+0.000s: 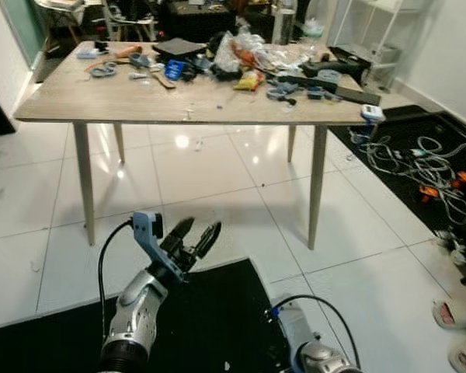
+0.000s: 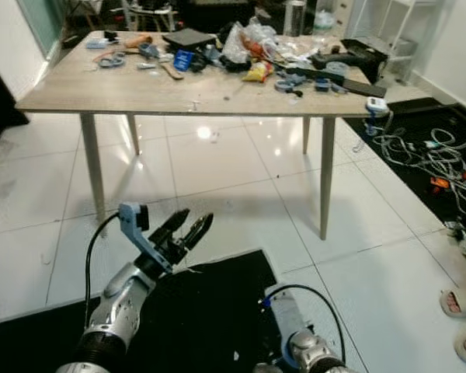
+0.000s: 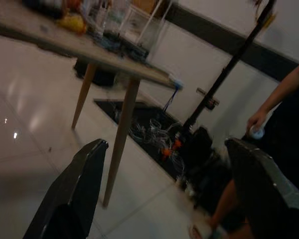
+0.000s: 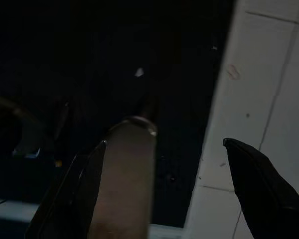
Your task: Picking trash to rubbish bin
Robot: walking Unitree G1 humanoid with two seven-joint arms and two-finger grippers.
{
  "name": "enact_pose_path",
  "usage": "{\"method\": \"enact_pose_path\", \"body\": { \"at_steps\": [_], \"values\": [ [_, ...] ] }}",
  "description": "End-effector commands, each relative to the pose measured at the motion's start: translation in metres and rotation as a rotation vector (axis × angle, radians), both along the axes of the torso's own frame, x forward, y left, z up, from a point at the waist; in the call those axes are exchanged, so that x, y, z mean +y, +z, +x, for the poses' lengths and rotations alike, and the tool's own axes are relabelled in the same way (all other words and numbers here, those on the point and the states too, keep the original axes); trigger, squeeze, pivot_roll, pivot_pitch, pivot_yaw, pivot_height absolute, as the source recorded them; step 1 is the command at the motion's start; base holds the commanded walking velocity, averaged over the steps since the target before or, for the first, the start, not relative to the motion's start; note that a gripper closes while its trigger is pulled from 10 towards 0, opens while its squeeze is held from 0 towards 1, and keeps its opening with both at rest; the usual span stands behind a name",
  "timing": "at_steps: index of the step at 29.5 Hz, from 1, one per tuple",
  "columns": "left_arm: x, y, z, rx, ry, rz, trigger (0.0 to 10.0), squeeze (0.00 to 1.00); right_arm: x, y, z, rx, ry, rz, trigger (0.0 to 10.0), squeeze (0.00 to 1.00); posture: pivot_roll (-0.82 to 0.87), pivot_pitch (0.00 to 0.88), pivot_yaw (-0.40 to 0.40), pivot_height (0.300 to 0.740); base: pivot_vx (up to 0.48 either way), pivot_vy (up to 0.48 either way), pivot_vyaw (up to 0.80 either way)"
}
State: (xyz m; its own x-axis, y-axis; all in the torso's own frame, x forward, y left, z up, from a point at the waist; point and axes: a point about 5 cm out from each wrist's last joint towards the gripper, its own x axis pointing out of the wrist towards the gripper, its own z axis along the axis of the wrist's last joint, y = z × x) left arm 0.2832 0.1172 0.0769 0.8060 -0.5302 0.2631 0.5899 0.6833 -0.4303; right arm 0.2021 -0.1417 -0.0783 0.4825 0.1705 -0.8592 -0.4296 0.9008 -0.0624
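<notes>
A light wood table [image 1: 109, 97] on 4 slim tapered legs stands on a glossy white tiled floor [image 1: 217, 179], its top cluttered toward 12 and 1 o'clock with a crumpled clear plastic bag [image 1: 231, 48], a yellow wrapper [image 1: 249, 81], a blue packet [image 1: 175, 69], a flat black box [image 1: 179, 48] and dark tools [image 1: 338, 74]. On the floor at 3 o'clock a tangle of white cables [image 1: 419, 167] lies on a black mat [image 1: 388, 124], and another black mat [image 1: 210, 318] lies at 6 o'clock.
</notes>
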Motion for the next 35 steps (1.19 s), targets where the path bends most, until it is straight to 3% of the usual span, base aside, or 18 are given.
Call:
{"method": "enact_pose_path", "body": {
  "at_steps": [1, 3, 7, 9, 12, 13, 16, 20, 25, 35],
  "values": [
    [-0.002, 0.007, -0.003, -0.027, -0.011, -0.03, 10.0, 0.0, 0.003, -0.002, -0.004, 0.012, 0.076, -0.021, 10.0, 0.0, 0.07, 0.08, 0.011, 0.74, 0.48, 0.0, 0.0],
    [0.005, 0.016, -0.005, -0.061, -0.002, -0.068, 10.0, 0.0, 0.004, -0.003, -0.007, 0.022, 0.109, -0.03, 10.0, 0.0, 0.07, 0.067, 0.01, 0.74, 0.48, 0.0, 0.0],
    [0.011, 0.039, -0.001, -0.139, -0.016, -0.08, 10.0, 0.0, -0.01, -0.006, -0.012, 0.054, 0.059, -0.035, 10.0, 0.0, 0.07, 0.052, 0.006, 0.74, 0.48, 0.0, 0.0],
    [0.008, 0.061, 0.002, -0.219, -0.092, -0.1, 10.0, 0.0, -0.022, -0.009, -0.019, 0.083, 0.056, -0.084, 10.0, 0.0, 0.06, 0.029, 0.035, 0.74, 0.48, 0.0, 0.0],
    [0.007, 0.071, 0.002, -0.243, -0.128, -0.102, 10.0, 0.0, -0.027, -0.011, -0.023, 0.096, 0.039, -0.103, 10.0, 0.0, 0.06, 0.021, 0.039, 0.74, 0.48, 0.0, 0.0],
    [0.007, 0.071, 0.002, -0.243, -0.128, -0.102, 10.0, 0.0, -0.027, -0.011, -0.023, 0.096, 0.039, -0.103, 10.0, 0.0, 0.06, 0.021, 0.039, 0.74, 0.48, 0.0, 0.0],
    [0.004, 0.099, -0.003, -0.33, -0.248, -0.085, 10.0, 0.0, -0.026, -0.014, -0.03, 0.117, 0.023, -0.106, 10.0, 0.0, 0.05, 0.017, 0.043, 0.74, 0.48, 0.0, 0.0],
    [0.002, 0.102, -0.005, -0.34, -0.268, -0.086, 10.0, 0.0, -0.022, -0.016, -0.034, 0.124, 0.063, -0.112, 10.0, 0.0, 0.05, 0.015, 0.045, 0.74, 0.48, 0.0, 0.0],
    [-0.005, 0.099, -0.006, -0.317, -0.283, -0.096, 10.0, 0.0, -0.028, -0.019, -0.042, 0.161, 0.043, -0.131, 10.0, 0.0, 0.05, 0.009, 0.036, 0.74, 0.48, 0.0, -0.72],
    [-0.008, 0.099, -0.007, -0.302, -0.268, -0.055, 10.0, 0.0, -0.02, -0.017, -0.036, 0.129, 0.07, -0.168, 10.0, 0.0, 0.05, 0.015, 0.021, 0.74, 0.48, 0.0, -0.51]
  ]
}}
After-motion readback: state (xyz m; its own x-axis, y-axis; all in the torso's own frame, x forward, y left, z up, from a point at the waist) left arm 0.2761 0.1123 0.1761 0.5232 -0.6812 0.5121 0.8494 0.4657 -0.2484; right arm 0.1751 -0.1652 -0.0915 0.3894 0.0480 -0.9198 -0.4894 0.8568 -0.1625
